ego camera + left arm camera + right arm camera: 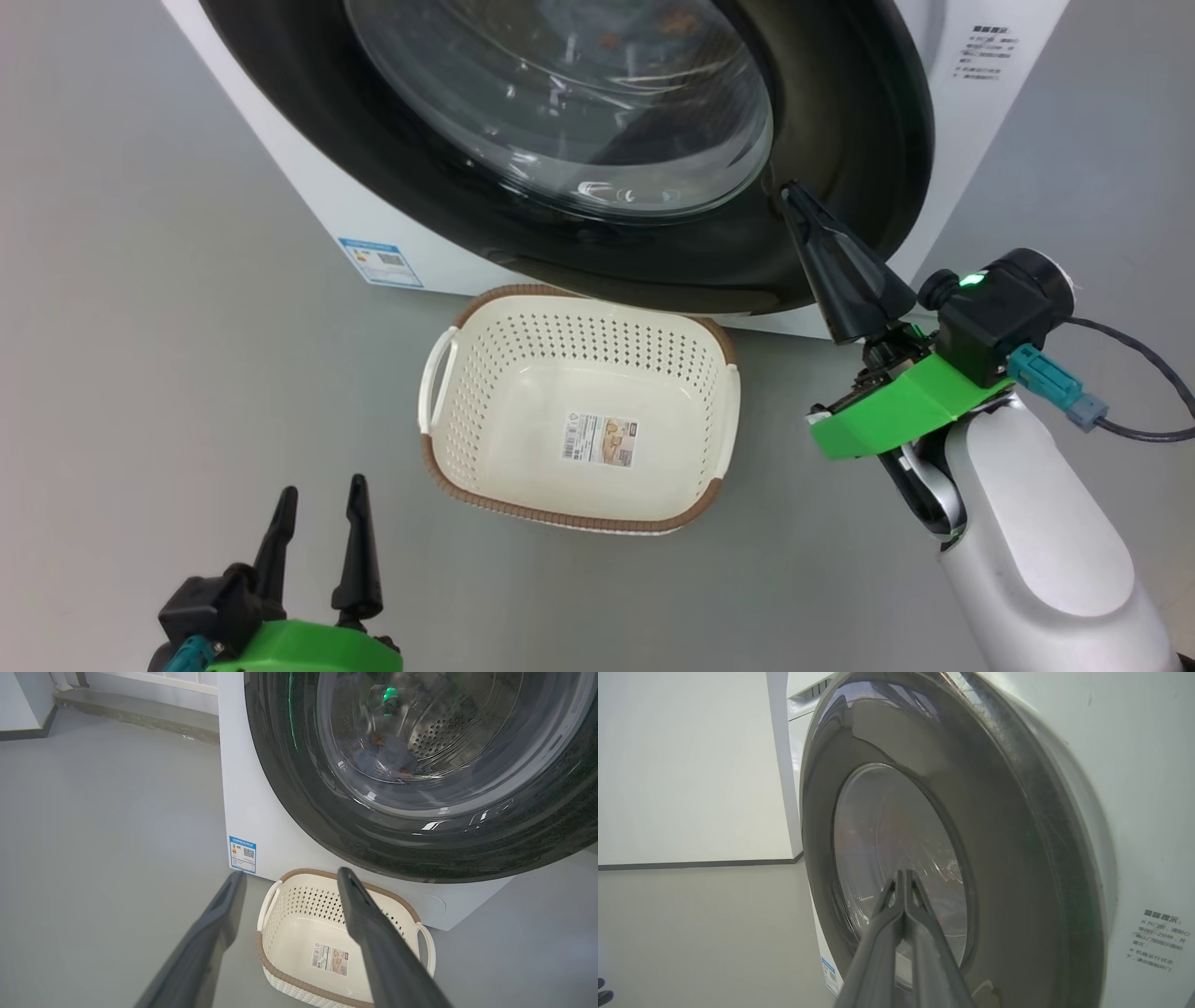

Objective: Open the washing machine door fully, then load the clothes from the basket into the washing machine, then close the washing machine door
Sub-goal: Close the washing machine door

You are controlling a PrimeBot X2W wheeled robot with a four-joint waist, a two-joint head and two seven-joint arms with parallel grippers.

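- On the grey floor [140,327], just before the washing machine [327,187], you have the basket [504,392] standing upright; its inside is bare but for a label sticker [599,441].
- Through the clear centre of the washing machine door [840,140] you can make out the clothes [387,758]; they are a bluish heap with orange-brown spots, low in the drum [439,737].
- That door appears to lie against the machine's white front; in the head view its black ring overhangs the basket's far rim.
- Your right gripper [792,191] is clenched, fingers pressed together on nothing; its tip sits at the ring's lower right, touching or just off it you cannot tell.
- Your left gripper [323,485] stands released and holds nothing; it is low at the left, apart from the basket.
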